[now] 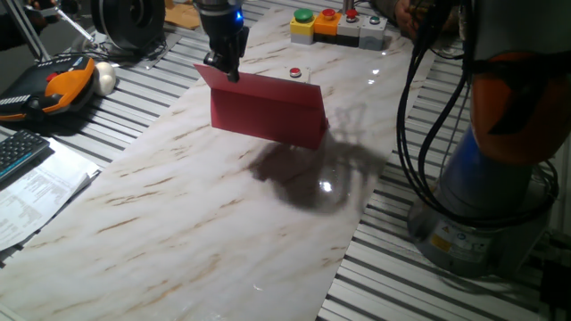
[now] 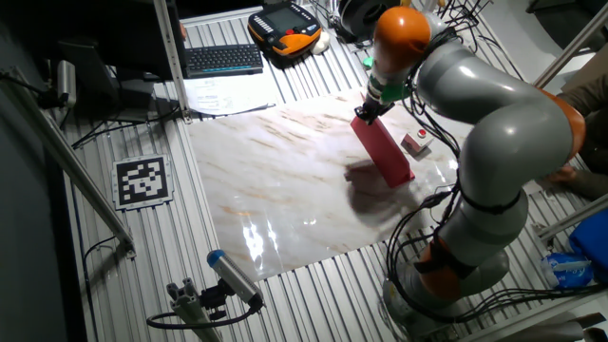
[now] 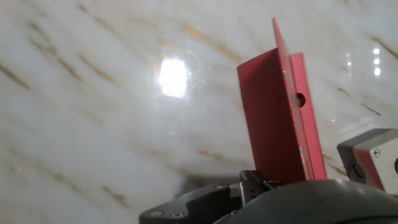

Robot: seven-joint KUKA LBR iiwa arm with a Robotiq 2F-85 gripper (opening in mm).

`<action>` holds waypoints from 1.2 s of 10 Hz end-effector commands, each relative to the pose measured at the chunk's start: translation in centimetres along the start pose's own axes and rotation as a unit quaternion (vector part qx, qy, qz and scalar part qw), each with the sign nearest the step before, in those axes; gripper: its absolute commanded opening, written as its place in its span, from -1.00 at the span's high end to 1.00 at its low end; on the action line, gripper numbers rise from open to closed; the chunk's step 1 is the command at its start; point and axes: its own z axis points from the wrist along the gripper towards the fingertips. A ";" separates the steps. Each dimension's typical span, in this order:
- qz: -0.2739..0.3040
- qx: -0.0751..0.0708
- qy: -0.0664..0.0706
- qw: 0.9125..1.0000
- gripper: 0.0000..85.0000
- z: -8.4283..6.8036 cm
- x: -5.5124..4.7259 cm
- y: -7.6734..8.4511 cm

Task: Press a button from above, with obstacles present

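Note:
The dull-red panel (image 1: pixel 268 111) stands upright like a wall across the marble table top (image 1: pixel 196 214). The small red button (image 1: pixel 295 73) on its white base sits just behind the panel. My gripper (image 1: pixel 232 73) hangs over the panel's left end, its tips at the top edge. In the other fixed view the gripper (image 2: pixel 365 113) is at the panel's (image 2: pixel 385 152) far end, and the button (image 2: pixel 415 142) lies to the right of the panel. The hand view shows the panel (image 3: pixel 280 118) from above, and a corner of a white base (image 3: pixel 370 158) at the right edge. No view shows the fingertip gap.
Yellow, orange and grey button boxes (image 1: pixel 337 27) stand at the table's back edge. An orange teach pendant (image 1: pixel 53 85), a keyboard (image 1: pixel 20 152) and papers (image 1: pixel 40 192) lie at the left. The arm's base (image 1: pixel 500 178) and cables (image 1: pixel 419 116) are at the right.

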 end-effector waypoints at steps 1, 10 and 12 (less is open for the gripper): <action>0.079 0.003 0.008 0.997 1.00 0.0 0.0 0.0; 0.064 0.050 -0.012 0.997 0.60 -0.5 -0.6 -1.5; 0.024 0.042 -0.008 0.999 0.60 -1.8 -2.2 -6.2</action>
